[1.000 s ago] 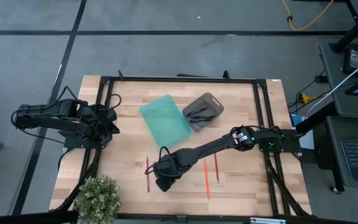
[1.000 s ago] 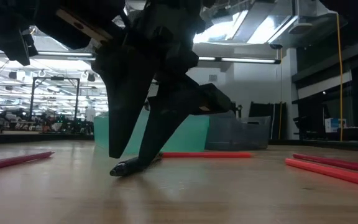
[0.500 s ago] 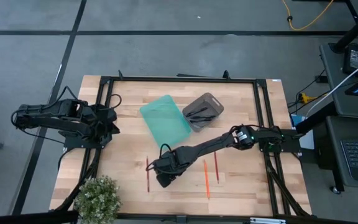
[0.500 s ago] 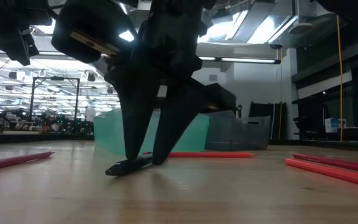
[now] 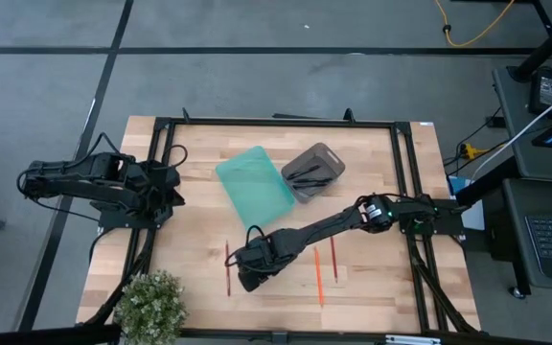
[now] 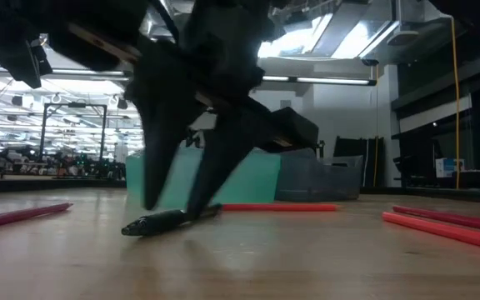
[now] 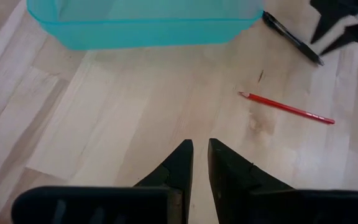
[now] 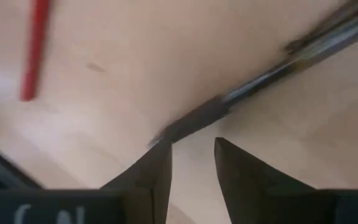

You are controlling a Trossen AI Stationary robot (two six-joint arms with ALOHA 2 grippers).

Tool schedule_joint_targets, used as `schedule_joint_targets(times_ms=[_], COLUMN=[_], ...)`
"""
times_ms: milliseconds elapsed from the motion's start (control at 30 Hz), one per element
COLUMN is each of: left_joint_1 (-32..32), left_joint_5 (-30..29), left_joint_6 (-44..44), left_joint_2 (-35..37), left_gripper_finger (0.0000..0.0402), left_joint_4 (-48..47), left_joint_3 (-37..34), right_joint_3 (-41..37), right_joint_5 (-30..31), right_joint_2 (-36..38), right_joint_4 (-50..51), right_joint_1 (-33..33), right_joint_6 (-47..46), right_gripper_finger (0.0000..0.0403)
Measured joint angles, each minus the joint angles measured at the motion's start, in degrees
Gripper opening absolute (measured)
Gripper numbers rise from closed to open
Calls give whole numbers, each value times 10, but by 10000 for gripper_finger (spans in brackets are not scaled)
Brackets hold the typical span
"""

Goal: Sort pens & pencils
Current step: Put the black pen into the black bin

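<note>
From above, your right gripper [image 5: 244, 281] sits at the table's [image 5: 372, 287] six o'clock; at table height its spread fingers straddle, perhaps touching, a slim glossy black pen [image 6: 167, 221] that has slid left; your left gripper [image 7: 201, 163] waits, fingers narrow.

Pale matt wooden table [image 5: 372, 153], translucent teal plastic bin [image 5: 255, 186], glossy black pen [image 6: 167, 220]

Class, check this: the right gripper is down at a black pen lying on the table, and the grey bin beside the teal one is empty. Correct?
Not quite. The right gripper is indeed down at the black pen on the table, but the grey bin next to the teal bin is not empty: the high view shows dark pens lying inside it.
</note>
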State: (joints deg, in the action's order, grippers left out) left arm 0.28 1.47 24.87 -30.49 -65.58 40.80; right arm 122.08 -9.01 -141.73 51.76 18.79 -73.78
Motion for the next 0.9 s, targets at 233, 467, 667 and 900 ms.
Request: schedule_joint_targets(times_ms=[233, 467, 667, 900], left_joint_1=[0, 0, 0, 0], left_joint_5=[-7, -8, -8, -4], left_joint_6=[0, 0, 1, 0], left_joint_2=[0, 0, 0, 0], left_gripper_finger=[43, 43, 43, 43], left_joint_4=[0, 0, 5, 30], left_joint_3=[0, -19, -68, -85], right_joint_3=[55, 123, 125, 125], right_joint_5=[32, 64, 64, 71], right_joint_2=[1, 1, 1, 1], right_joint_4=[19, 114, 111, 112], right_joint_1=[1, 1, 1, -5], right_joint_6=[-24, -77, -139, -175], right_gripper_finger=[123, 123, 123, 123])
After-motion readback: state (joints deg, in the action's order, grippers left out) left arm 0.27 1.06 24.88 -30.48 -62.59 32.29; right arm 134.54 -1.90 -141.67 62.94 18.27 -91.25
